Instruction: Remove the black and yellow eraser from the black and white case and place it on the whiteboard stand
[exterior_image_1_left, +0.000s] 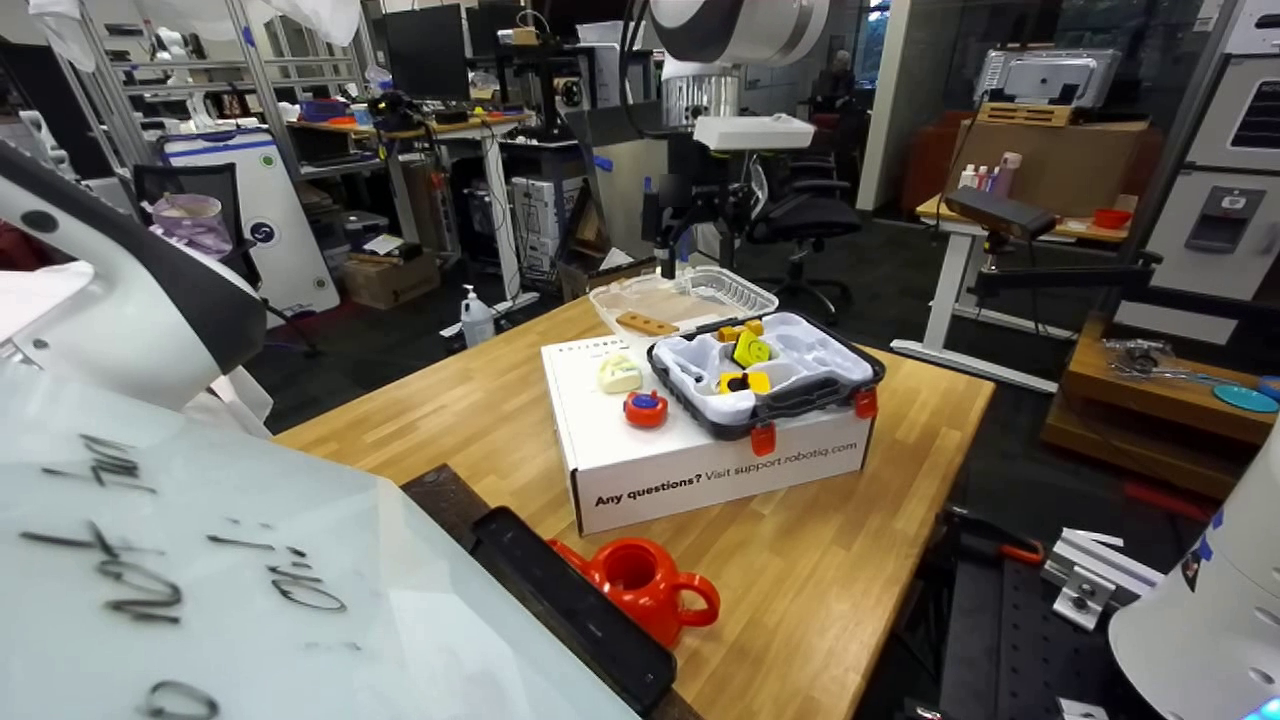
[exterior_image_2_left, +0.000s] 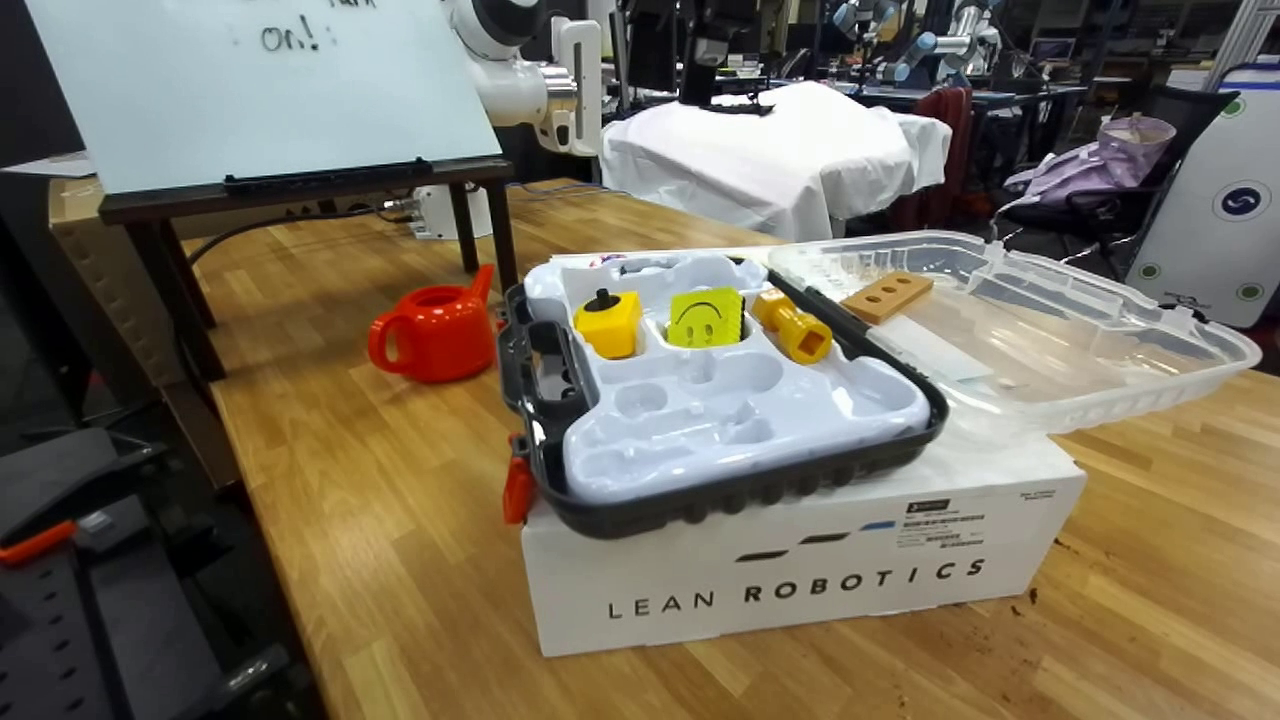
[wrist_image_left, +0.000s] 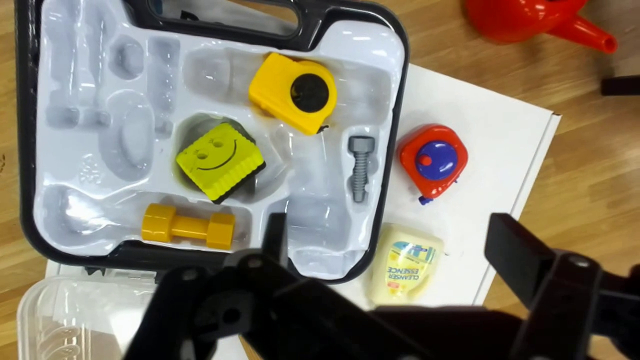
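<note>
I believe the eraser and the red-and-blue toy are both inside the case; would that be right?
Not quite: the red-and-blue toy lies outside the case, on the box, as the wrist view shows. The eraser is inside.

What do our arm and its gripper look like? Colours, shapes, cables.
The arm is white and rounded, with a grey section, a silvery wrist collar and a black cable. The gripper is mostly black: two fingers with blocky tips, greyish bolt heads.
</note>
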